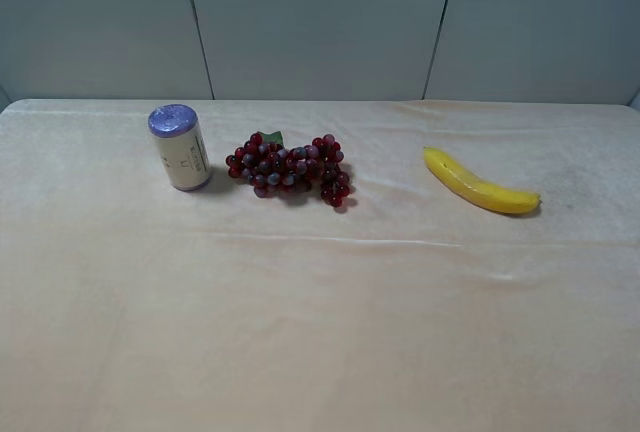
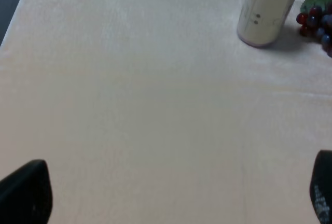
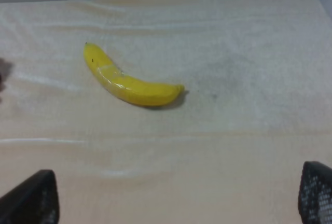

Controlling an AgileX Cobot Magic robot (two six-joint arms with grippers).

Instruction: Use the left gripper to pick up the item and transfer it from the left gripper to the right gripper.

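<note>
Nearest, the left gripper (image 2: 173, 190) is hanging over bare cloth, its two dark finger tips showing only at the corners of the left wrist view, spread wide apart and holding nothing; the right gripper (image 3: 172, 195) is likewise standing open and empty over its own side. Neither arm is reaching into the exterior high view. Farther out, the table (image 1: 320, 342), covered in cream cloth, is lying bare across its near half. Beyond that, three things are sitting in a row toward the far edge: the item (image 1: 180, 148) is standing upright on one purple end at the left, just beside but apart from the grape bunch (image 1: 290, 169) in the middle, and the banana (image 1: 480, 184) is lying on its side well apart at the right. The item is sitting on the left arm's side, presumably why the pick is falling to that gripper; being upright, with open cloth in front, it is offering its label wall to a side grasp, though the grapes are crowding one flank. Behind, grey wall panels (image 1: 320, 22) are closing the scene
</note>
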